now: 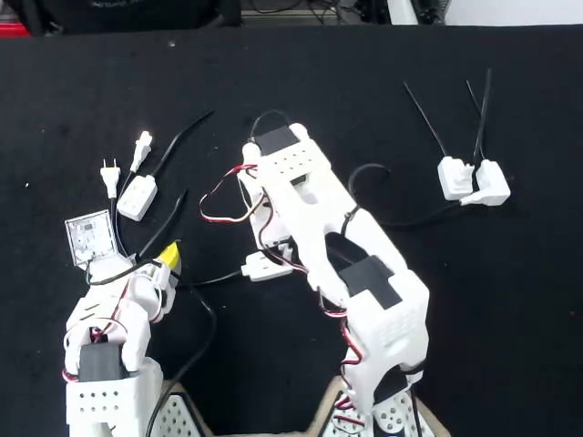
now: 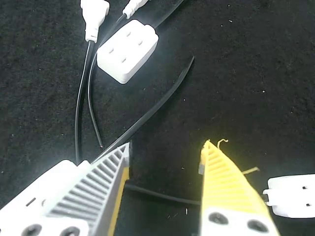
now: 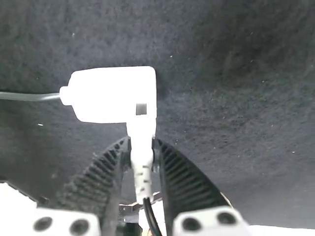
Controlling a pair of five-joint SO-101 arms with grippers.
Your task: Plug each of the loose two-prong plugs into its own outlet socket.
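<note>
Two loose white two-prong plugs [image 1: 110,175] [image 1: 142,148] lie at the left beside a white outlet socket [image 1: 138,197]. In the left wrist view the same socket [image 2: 127,54] and plugs [image 2: 93,14] [image 2: 135,6] lie beyond my open left gripper [image 2: 165,150], which holds nothing. That gripper's yellow finger [image 1: 170,258] shows low on the left in the high view. My right gripper [image 3: 141,153] is shut on a white plug [image 3: 141,140] that is pushed against a white socket [image 3: 113,94]. This socket [image 1: 262,266] lies mid-table under the right arm.
Two more white sockets [image 1: 454,177] [image 1: 492,185] with black leads sit at the right. A small square circuit board is mounted on the left arm. Black cables [image 1: 187,132] cross the dark cloth. The socket near the right arm also appears in the left wrist view [image 2: 293,196].
</note>
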